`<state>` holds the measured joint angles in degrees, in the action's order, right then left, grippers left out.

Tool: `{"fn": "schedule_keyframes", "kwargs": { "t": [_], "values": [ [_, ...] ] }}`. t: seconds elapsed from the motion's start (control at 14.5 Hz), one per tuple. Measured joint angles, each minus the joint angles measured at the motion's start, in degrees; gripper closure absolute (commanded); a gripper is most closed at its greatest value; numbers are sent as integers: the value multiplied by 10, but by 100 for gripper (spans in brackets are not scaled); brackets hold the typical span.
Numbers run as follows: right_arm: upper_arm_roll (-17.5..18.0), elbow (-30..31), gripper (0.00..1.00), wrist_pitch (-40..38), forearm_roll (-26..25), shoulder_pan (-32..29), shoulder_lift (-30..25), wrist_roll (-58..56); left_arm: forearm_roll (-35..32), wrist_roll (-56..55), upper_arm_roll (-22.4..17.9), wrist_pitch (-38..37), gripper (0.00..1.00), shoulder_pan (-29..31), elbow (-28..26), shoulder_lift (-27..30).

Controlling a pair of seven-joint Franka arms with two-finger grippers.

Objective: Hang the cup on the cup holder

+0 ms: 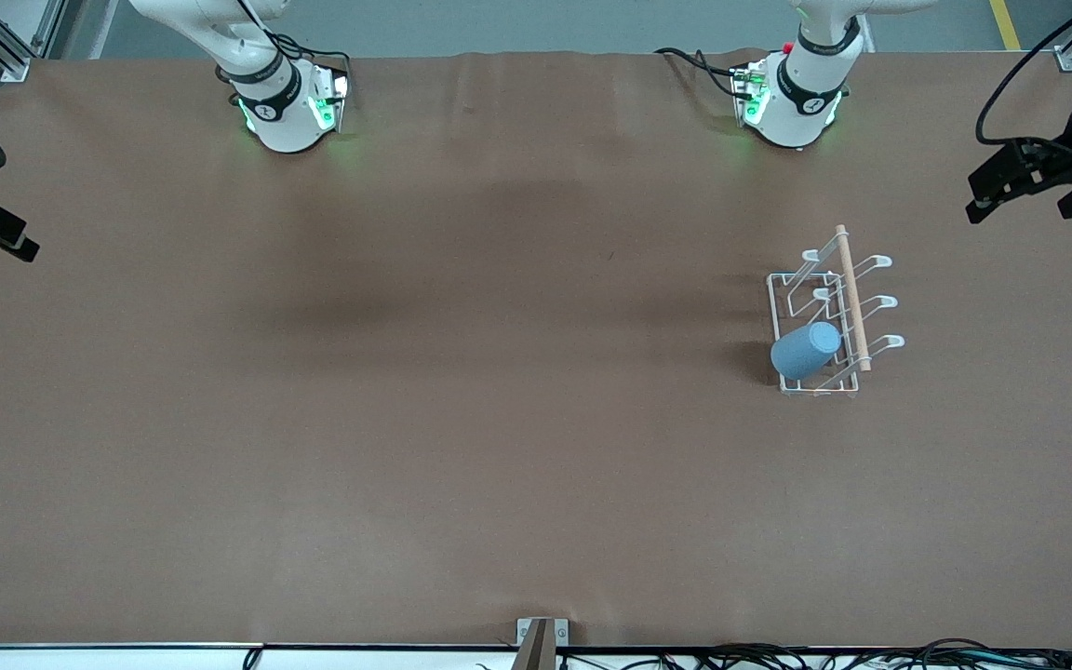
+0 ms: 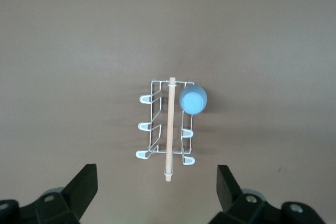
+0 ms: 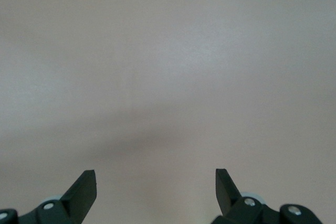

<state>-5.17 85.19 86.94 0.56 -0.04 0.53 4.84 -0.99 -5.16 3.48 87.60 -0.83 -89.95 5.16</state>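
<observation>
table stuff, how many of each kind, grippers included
cup: 1, hung on the rack
cup holder: 1
grippers: 2, left gripper and right gripper, both open and holding nothing
total: 4

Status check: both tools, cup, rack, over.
Left tool open, high over the rack. Right tool open, over bare table. Cup hung on a rack prong. Nothing in the way.
</observation>
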Motion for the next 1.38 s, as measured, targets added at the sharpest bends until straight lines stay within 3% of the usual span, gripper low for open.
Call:
{"fn": "schedule_keyframes", "kwargs": {
  "t": [0.55,1.38],
  "values": [
    [0,0,0,0,0,0,0,0,18,4,-8,14,0,-11,36,-51],
    [0,0,0,0,0,0,0,0,18,19,-16,-2,0,-12,33,-54]
  ]
}}
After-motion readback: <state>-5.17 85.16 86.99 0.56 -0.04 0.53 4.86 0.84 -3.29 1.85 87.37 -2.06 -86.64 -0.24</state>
